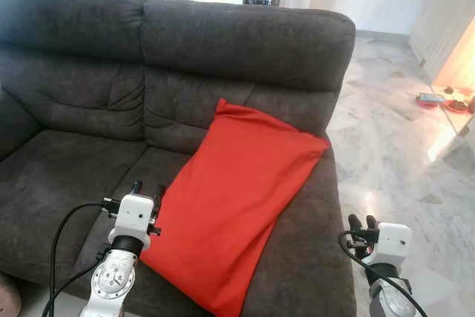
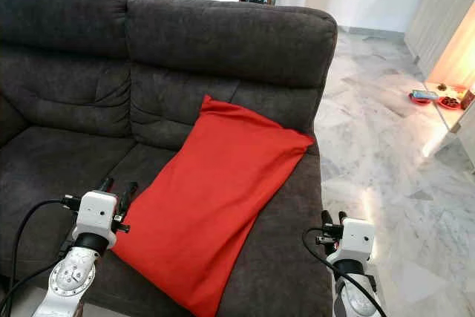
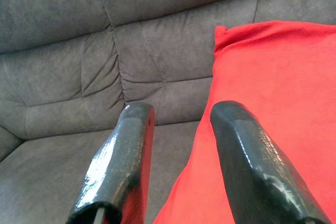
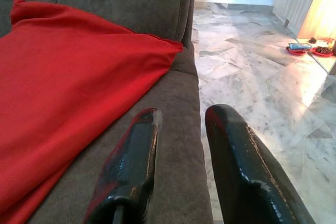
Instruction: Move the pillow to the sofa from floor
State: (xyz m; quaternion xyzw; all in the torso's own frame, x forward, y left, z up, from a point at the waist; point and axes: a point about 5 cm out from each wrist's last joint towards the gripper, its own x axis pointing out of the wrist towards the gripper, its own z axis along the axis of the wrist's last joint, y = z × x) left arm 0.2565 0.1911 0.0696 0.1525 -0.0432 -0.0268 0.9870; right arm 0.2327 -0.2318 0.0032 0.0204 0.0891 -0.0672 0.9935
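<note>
red pillow (image 1: 234, 213) lies slanted on the sofa (image 1: 74, 161) seat, soft and light, best pinched at a corner, with left claw (image 1: 147, 188) and right claw (image 1: 361, 222) both apart, empty.

Sofa (image 1: 74, 72) left end past the frame; pillow (image 1: 230, 206) bottom corner likewise.

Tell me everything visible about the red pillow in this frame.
The red pillow is a plain rectangular cushion in soft, slightly wrinkled fabric. It lies on the sofa's right seat, top edge leaning on the backrest, lower corner reaching the seat's front edge. Neither gripper holds it; the left gripper hovers open beside its left edge.
</note>
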